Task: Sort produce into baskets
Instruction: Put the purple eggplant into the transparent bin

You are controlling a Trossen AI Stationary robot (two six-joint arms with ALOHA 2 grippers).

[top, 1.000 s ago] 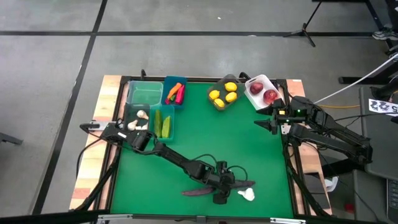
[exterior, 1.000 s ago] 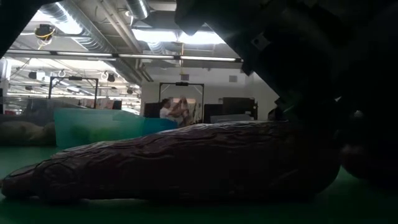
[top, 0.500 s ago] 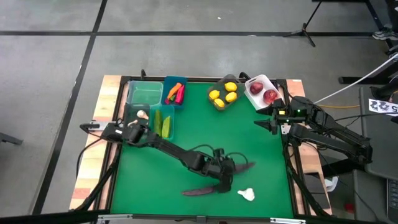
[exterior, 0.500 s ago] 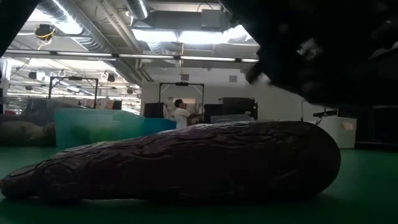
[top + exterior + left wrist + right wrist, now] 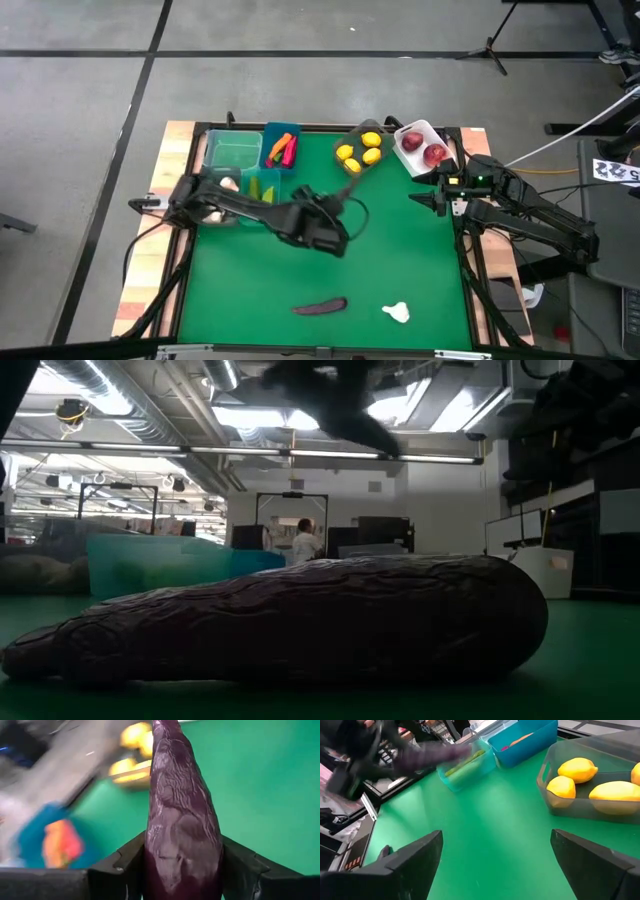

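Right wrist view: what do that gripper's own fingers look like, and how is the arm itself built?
The right gripper has two broad, flat, matte dark grey fingers with angular edges. In the high view the right arm is dark, jointed, with a small green light near its wrist.

You had no readable text, label, brand, number or sign anywhere in these views except a small white printed label by the right edge of the high view; only part of it could be made out.

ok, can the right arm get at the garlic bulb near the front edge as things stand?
Probably yes. The right gripper is open and empty, and bare mat lies between it and the garlic. The left gripper, holding an eggplant, is off to the side.
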